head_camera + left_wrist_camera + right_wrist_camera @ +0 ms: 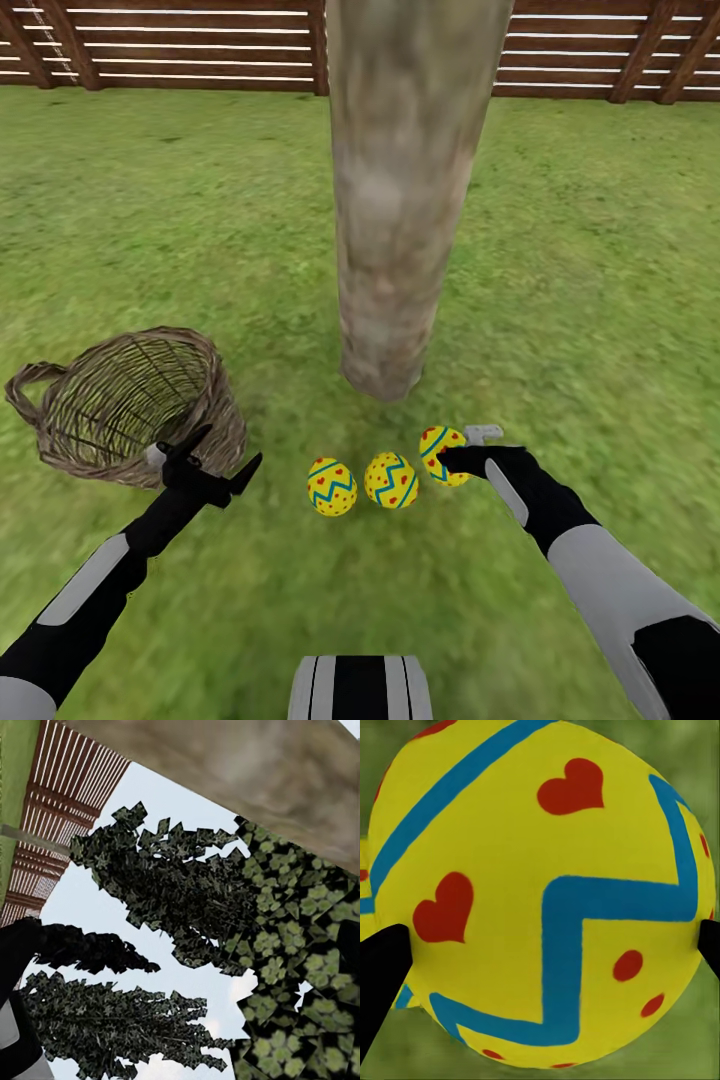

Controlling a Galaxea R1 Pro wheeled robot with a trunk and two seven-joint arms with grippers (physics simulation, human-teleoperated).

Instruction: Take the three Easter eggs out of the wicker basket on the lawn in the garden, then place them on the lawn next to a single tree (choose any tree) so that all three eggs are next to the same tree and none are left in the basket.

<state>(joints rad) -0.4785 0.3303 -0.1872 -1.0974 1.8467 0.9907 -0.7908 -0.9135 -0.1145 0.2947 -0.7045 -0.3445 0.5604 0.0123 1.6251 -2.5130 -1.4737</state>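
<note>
Wicker basket (130,405) sitting emptied; two Easter eggs (332,486) lying beside the tree (395,200); right tool (452,455) gripping the third egg (540,892) at the lawn (600,300); left tool (205,468) hanging released.

No writing, label, brand or number can be read anywhere in these pictures. The only markings are painted decoration on the three small yellow Easter eggs (332,487) (391,480) (440,452): a blue zigzag band with red hearts and dots, seen close up on the yellow egg (544,892) in the right wrist view.
</note>
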